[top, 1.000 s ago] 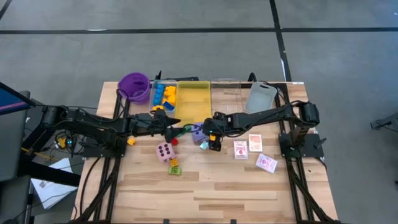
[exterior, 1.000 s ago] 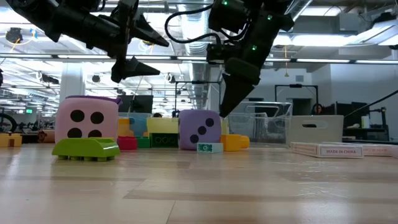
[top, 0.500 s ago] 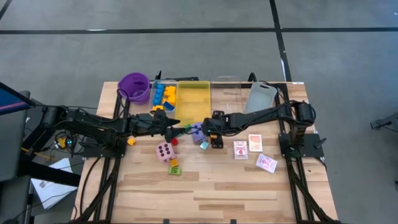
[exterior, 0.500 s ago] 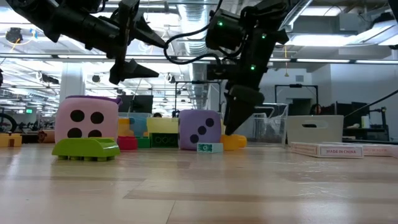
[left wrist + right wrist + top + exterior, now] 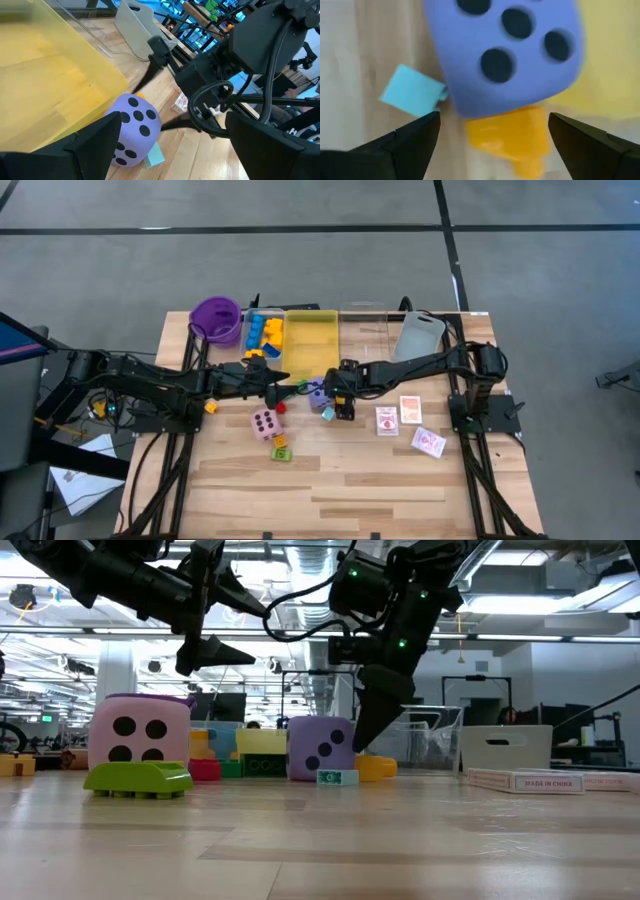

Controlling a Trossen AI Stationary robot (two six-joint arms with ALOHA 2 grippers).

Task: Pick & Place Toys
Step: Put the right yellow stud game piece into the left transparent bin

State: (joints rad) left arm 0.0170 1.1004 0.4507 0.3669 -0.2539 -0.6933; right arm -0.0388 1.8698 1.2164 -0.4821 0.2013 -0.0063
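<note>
A purple die (image 5: pixel 317 392) sits on the table in front of the yellow tray (image 5: pixel 312 345). An orange block (image 5: pixel 512 137) and a light-blue block (image 5: pixel 412 92) lie against it. My right gripper (image 5: pixel 342 404) hangs open just above these, pointing steeply down, its fingers wide on either side of the orange block and touching nothing. My left gripper (image 5: pixel 284 381) hovers open, almost level, left of the purple die (image 5: pixel 132 130). A pink die (image 5: pixel 265 423) and a green block (image 5: pixel 281 452) rest nearer the front. Red-patterned cards (image 5: pixel 408 420) lie to the right.
Along the far edge stand a purple cup (image 5: pixel 215 318), a clear tray with blue and yellow blocks (image 5: pixel 264 332), another clear tray (image 5: pixel 362 328) and a grey tray (image 5: pixel 420 335). Small red (image 5: pixel 280 408) and orange (image 5: pixel 211 407) blocks lie near the left arm. Bare wood fills the front half.
My right gripper has sunk a little toward the blocks beside the purple die, still open. Nothing on the table has moved.
</note>
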